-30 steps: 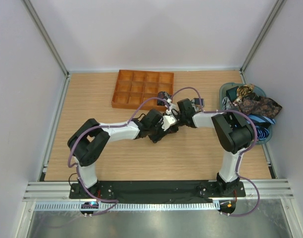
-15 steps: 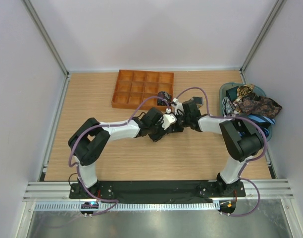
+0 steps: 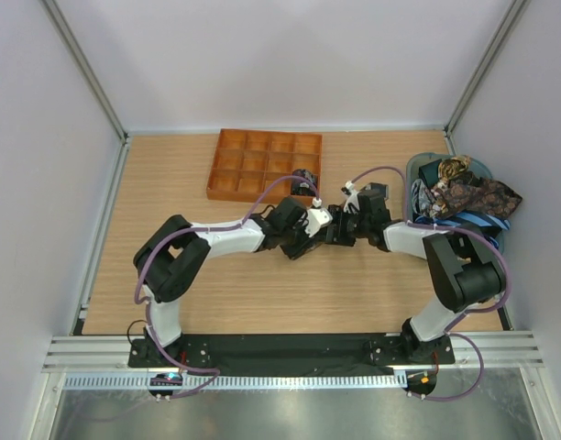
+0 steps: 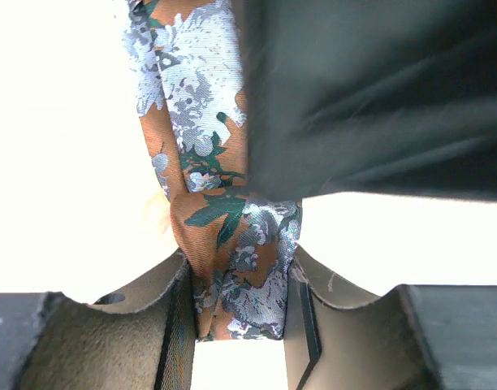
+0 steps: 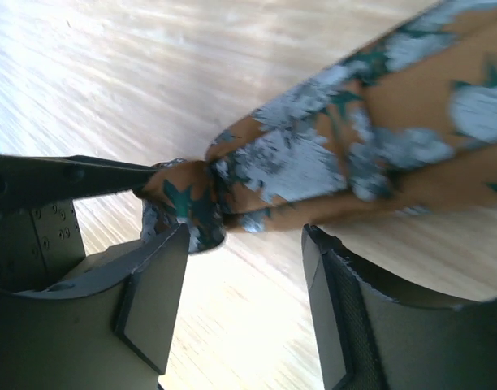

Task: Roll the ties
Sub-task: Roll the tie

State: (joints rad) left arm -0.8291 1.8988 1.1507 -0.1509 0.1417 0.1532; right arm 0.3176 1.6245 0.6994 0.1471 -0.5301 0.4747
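A brown tie [image 4: 232, 244] with blue-grey flowers and green leaves is pinched at a folded end between my left gripper's [image 4: 236, 313] fingers. In the right wrist view the same tie [image 5: 370, 138] runs across the top above the wooden table, its folded end [image 5: 183, 207] at the left. My right gripper [image 5: 244, 276] is open just below it, and nothing is between its fingers. In the top view the two grippers, left [image 3: 323, 231] and right [image 3: 341, 229], meet tip to tip at mid-table, hiding the tie. A rolled tie [image 3: 305, 176] sits in the tray.
The orange gridded tray [image 3: 253, 165] stands at the back, left of centre. A teal basket [image 3: 416, 170] at the right edge holds a heap of paisley and blue striped ties [image 3: 468, 194]. Side walls close in the table.
Both grippers have shifted to the right across the table, still tip to tip. The right arm's elbow has swung out towards the basket.
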